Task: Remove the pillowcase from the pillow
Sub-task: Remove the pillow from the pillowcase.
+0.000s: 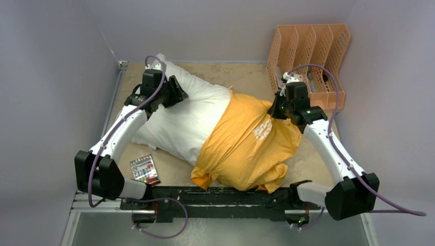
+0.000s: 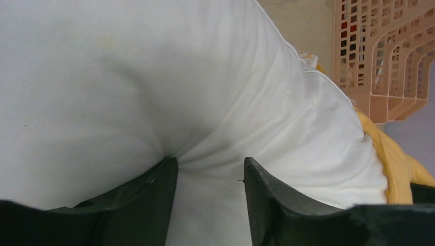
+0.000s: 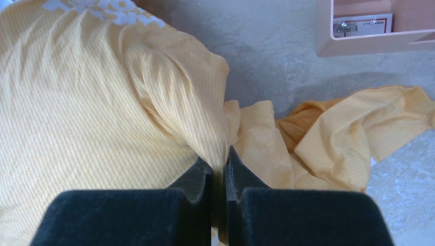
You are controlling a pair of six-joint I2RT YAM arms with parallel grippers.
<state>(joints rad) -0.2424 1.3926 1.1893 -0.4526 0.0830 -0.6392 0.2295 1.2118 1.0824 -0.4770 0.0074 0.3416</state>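
Two arms flank the pillow (image 1: 187, 120) lying across the table (image 1: 246, 74). At its bare white left end the left gripper (image 2: 210, 163) presses in, released, with its jaws parted. The pillowcase (image 1: 241, 148) covers the pillow's right half. The right gripper (image 3: 218, 159) is clenched on a fold at its far right edge, near the file rack (image 1: 308, 51).

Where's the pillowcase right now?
In the top view, the pillowcase covers the right half of the pillow, near the peach rack, pinched by the right gripper.
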